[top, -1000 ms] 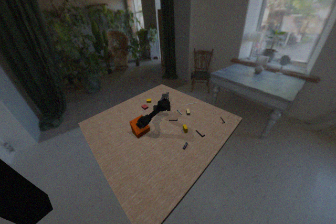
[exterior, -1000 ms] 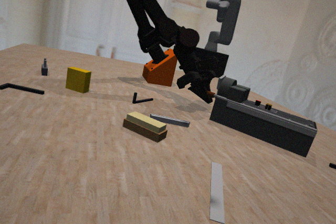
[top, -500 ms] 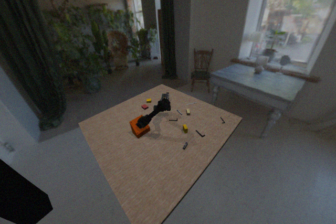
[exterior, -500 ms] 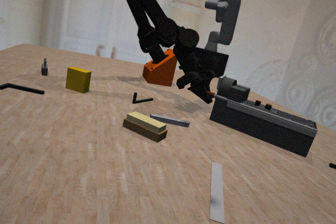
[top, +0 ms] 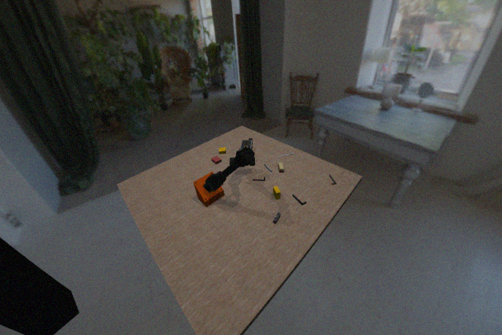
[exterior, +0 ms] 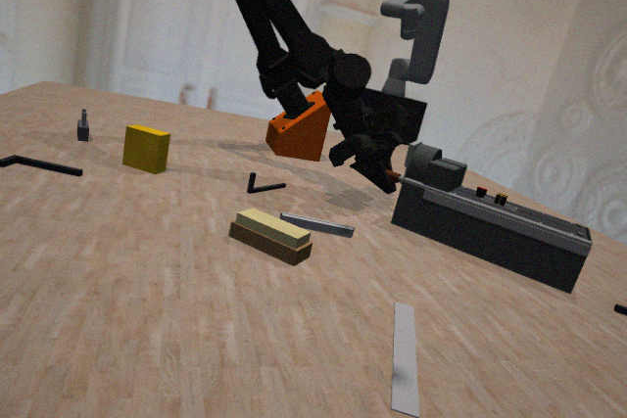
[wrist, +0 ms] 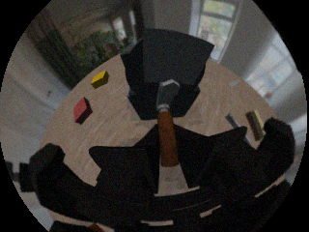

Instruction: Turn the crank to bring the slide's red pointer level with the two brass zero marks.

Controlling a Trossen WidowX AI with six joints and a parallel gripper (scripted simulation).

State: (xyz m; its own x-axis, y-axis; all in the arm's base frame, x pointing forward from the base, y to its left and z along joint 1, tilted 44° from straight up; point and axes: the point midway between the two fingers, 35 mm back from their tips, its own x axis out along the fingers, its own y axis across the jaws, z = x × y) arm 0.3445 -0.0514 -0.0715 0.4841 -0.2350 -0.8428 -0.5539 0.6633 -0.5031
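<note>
The dark grey machine (exterior: 486, 246) (wrist: 169, 55) has a long slide on top. A red pointer (exterior: 481, 192) shows on it in the exterior view, nearer the crank end than the brass zero marks (exterior: 501, 198), with a small gap between; the two are not level. The crank's grey arm (wrist: 167, 94) carries a brown handle (wrist: 167, 132) (exterior: 393, 174). My gripper (wrist: 162, 126) (exterior: 389, 183) is shut on the crank handle, with the fingers on either side of it. The wrist view does not show the pointer or marks.
Near the machine lie a cream-topped brown block (exterior: 270, 239), a grey bar (exterior: 316, 224), a black angled key (exterior: 265, 187) and a flat pale strip (exterior: 405, 357). A yellow block (exterior: 145, 149) stands farther off. A red block (wrist: 82, 110) and another yellow block (wrist: 99, 79) lie left in the wrist view.
</note>
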